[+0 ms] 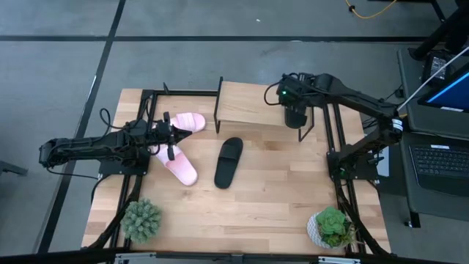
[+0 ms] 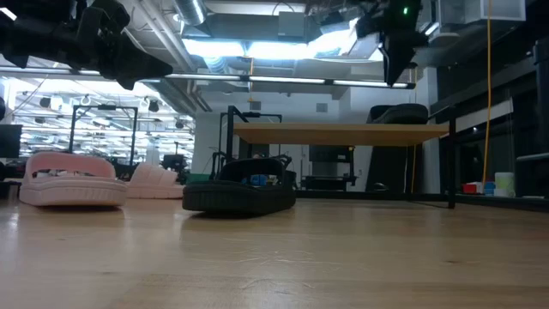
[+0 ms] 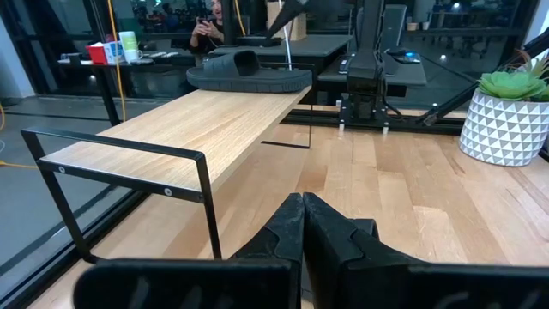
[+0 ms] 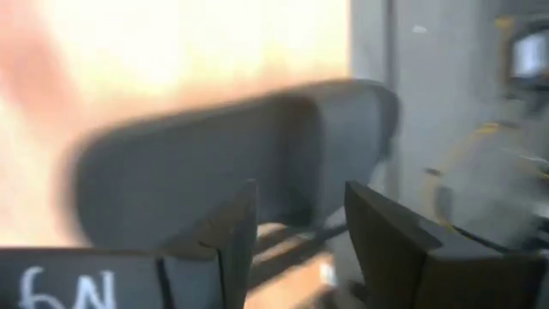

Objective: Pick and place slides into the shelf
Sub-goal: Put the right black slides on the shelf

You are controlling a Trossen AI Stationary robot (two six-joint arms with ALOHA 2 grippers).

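The shelf point(image 1: 253, 106) stands at the table's far middle. One black slide point(image 3: 249, 73) lies flat on the right end of its top board. My right gripper point(image 4: 300, 193) hangs open just above that slide point(image 4: 232, 163), fingers slanting down and clear of it; in the high view the gripper point(image 1: 295, 117) covers it. A second black slide point(image 1: 229, 161) lies sole down on the table's middle. Two pink slides point(image 1: 189, 122) point(image 1: 181, 167) lie at the left. My left gripper point(image 1: 172, 136) is shut and held level above them, holding nothing.
Potted plants stand at the near left corner point(image 1: 141, 218) and the near right corner point(image 1: 331, 226). Black frame rails run along both sides of the table. A person point(image 3: 210, 26) shows in the room beyond the table. Bare wood lies between the plants.
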